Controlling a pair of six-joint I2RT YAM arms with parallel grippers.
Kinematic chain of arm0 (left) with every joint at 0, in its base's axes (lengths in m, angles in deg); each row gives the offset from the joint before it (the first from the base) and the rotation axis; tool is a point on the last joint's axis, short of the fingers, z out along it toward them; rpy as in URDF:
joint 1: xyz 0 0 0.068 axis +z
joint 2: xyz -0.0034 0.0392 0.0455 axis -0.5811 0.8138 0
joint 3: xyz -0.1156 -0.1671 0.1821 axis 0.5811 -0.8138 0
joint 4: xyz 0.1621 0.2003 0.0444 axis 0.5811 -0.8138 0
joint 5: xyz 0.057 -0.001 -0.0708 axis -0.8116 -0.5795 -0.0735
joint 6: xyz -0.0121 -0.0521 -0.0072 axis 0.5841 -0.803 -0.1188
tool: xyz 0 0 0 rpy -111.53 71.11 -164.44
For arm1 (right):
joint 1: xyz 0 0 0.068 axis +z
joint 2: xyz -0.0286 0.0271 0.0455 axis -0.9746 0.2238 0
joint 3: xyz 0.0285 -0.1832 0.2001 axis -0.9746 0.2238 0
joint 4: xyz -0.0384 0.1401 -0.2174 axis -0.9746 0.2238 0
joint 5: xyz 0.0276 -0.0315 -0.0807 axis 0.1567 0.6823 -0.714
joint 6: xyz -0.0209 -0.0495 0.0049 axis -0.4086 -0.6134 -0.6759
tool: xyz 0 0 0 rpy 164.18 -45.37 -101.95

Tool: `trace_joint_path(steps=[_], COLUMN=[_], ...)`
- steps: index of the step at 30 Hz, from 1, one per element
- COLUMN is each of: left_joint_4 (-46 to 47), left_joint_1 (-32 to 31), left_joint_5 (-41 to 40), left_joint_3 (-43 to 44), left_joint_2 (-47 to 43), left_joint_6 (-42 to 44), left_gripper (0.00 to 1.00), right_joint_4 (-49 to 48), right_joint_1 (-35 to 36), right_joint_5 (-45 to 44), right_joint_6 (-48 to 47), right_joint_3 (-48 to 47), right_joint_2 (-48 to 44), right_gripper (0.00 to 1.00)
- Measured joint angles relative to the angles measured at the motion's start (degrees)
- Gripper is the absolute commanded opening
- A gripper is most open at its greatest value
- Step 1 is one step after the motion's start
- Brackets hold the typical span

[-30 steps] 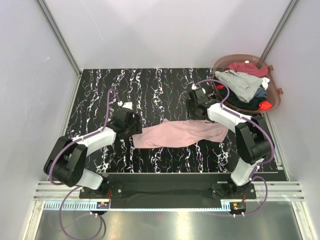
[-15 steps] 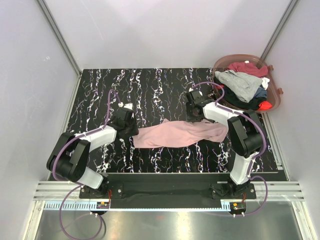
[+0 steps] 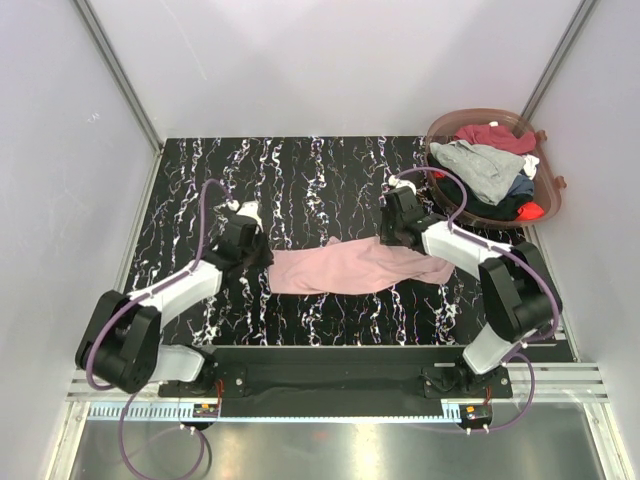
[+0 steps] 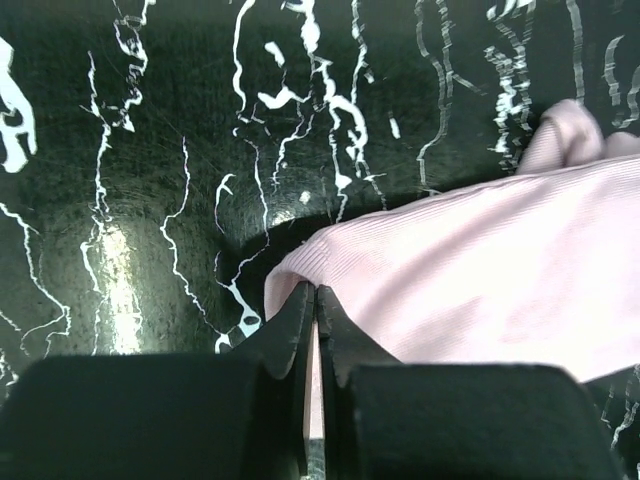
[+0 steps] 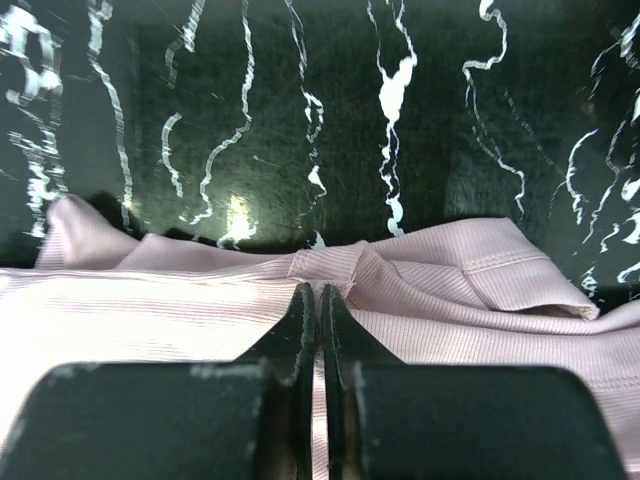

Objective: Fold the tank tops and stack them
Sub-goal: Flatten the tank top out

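A black desk [image 3: 300, 170] veined with white spans the space between white walls [image 3: 60, 150]. A round, brownish, translucent basket [image 3: 550, 200] sits at its far right corner.

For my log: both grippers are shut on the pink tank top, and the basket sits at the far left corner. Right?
No: the top external view shows the basket at the far right corner. The left gripper and right gripper are shut on the pink tank top.

2 black-white arms [image 3: 185, 285], purple cables [image 3: 203, 210], black end effectors [image 4: 310, 292].
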State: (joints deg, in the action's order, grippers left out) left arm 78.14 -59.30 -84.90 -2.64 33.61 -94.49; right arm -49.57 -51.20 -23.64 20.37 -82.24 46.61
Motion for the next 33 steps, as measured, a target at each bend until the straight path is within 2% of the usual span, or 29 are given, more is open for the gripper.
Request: trace_joint_path(steps=[10,15,21,26,33], left_joint_4=[0.74,-1.53,-6.78,-7.96,-9.68], left_joint_1=[0.0,0.0,0.0,-0.59,-4.66], left_joint_5=[-2.34,-4.76,-7.58,-8.22,-8.33], left_joint_3=[-4.15,-1.9,7.89,12.96,12.96], left_joint_2=[-13.18,-17.88,-21.0,-29.07,-44.87], left_joint_6=[0.52,-1.03,-2.62,-2.05,-0.72], left_gripper=[0.0,0.0,0.0,0.0,0.0], right_joint_4=[-2.05,2.19,8.33,9.88,10.56], right_joint_1=[0.0,0.0,0.0,0.02,0.13], right_joint_5=[-0.15,-1.6,-2.54,-0.35,7.61], right_joint_6=[0.02,0.02,-0.72,-1.05,-0.55], right_joint_3=[1.22,-4.74,-18.38,-21.92,-15.76], right_joint_2=[-5.27,-5.92,-8.83,-17.99,-34.23], right_gripper=[0.0,0.0,0.0,0.0,0.0])
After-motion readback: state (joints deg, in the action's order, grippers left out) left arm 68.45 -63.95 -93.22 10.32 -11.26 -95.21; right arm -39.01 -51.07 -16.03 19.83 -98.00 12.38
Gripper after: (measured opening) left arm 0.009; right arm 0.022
